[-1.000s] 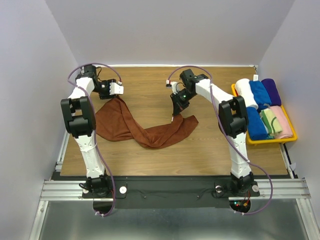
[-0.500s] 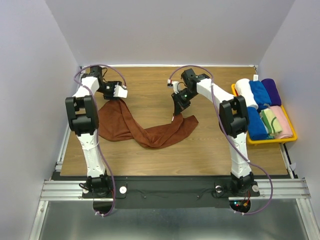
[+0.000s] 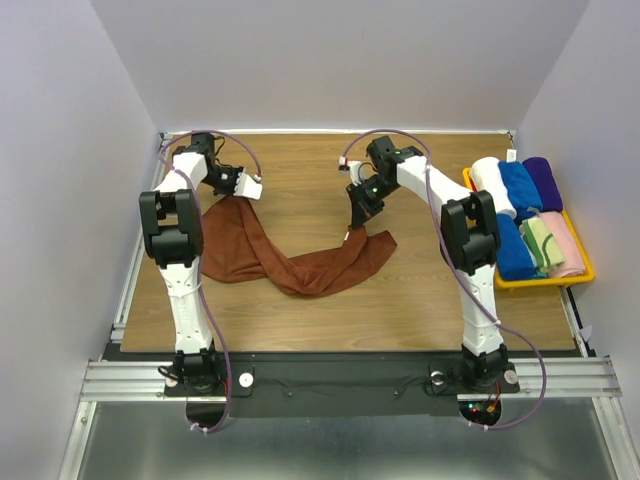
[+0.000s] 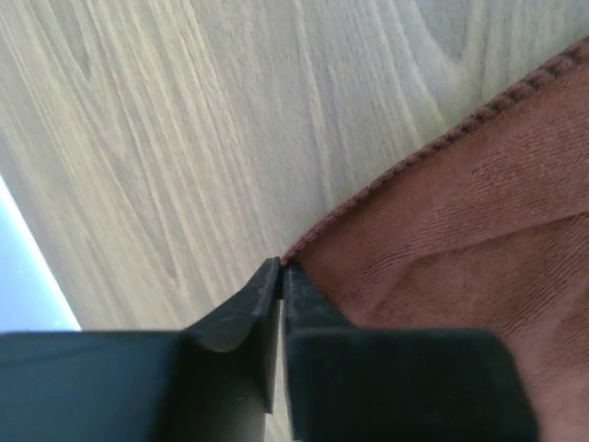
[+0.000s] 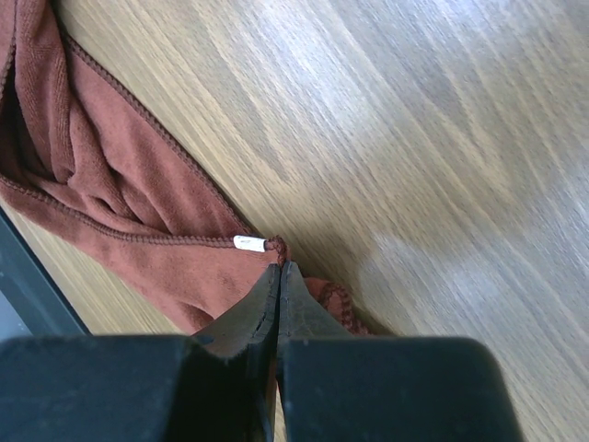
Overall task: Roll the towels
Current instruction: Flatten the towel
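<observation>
The rust-brown towel point(image 3: 290, 262) lies twisted across the middle of the table point(image 3: 300, 165), with a wide bunch at left and a narrower tail running right. My left claw point(image 3: 250, 186) is pinched shut on its far-left corner, the hem right at the tips. My right claw point(image 3: 352, 228) is clamped tight on the right end, beside a small white label point(image 5: 247, 243). Far right: the cream-and-green towel point(image 3: 540, 243) sits rolled in the yellow tray point(image 3: 580, 276) among other rolls point(image 3: 515, 185).
</observation>
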Controlling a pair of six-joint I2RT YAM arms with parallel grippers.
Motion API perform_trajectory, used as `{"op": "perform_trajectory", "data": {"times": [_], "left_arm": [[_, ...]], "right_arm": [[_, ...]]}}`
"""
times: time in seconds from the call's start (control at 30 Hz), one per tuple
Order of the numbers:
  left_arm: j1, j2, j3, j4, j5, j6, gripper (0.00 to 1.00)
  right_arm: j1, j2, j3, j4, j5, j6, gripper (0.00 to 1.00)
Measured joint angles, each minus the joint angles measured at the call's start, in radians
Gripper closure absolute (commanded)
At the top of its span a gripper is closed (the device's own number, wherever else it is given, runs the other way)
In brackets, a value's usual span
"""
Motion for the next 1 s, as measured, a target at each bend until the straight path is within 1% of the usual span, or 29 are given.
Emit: {"op": "perform_trajectory", "data": {"times": [0.03, 0.2, 0.27, 0.37, 0.47, 0.6, 0.73, 0.9, 1.0], "left_arm": [[-0.002, 0.002, 0.007, -0.006, -0.004, -0.002, 1.00], [-0.001, 0.005, 0.058, -0.051, -0.013, -0.027, 1.00], [0.001, 0.004, 0.105, -0.078, -0.004, -0.074, 1.00], [0.002, -0.014, 0.135, -0.075, 0.009, -0.156, 1.00], [0.011, -0.067, 0.135, -0.066, 0.027, -0.289, 1.00], [0.042, -0.188, 0.135, -0.031, 0.045, -0.551, 1.00], [0.083, -0.323, 0.136, 0.008, 0.050, -0.772, 1.00], [0.127, -0.449, 0.136, 0.061, 0.035, -1.010, 1.00], [0.147, -0.492, 0.136, 0.074, 0.023, -1.099, 1.00]], "right_arm": [[-0.002, 0.000, 0.000, 0.000, 0.000, 0.000, 0.99], [-0.027, -0.021, -0.002, -0.005, -0.011, 0.001, 0.99], [-0.048, -0.037, -0.002, -0.009, -0.023, 0.002, 0.99], [-0.114, -0.091, -0.002, -0.011, -0.049, 0.001, 0.99], [-0.195, -0.171, -0.015, -0.003, -0.093, 0.001, 0.99], [-0.298, -0.304, -0.085, 0.045, -0.144, 0.025, 1.00], [-0.391, -0.415, -0.117, 0.120, -0.184, 0.066, 0.99], [-0.510, -0.503, -0.123, 0.229, -0.220, 0.129, 0.99], [-0.592, -0.558, -0.144, 0.307, -0.221, 0.180, 0.99]]}}
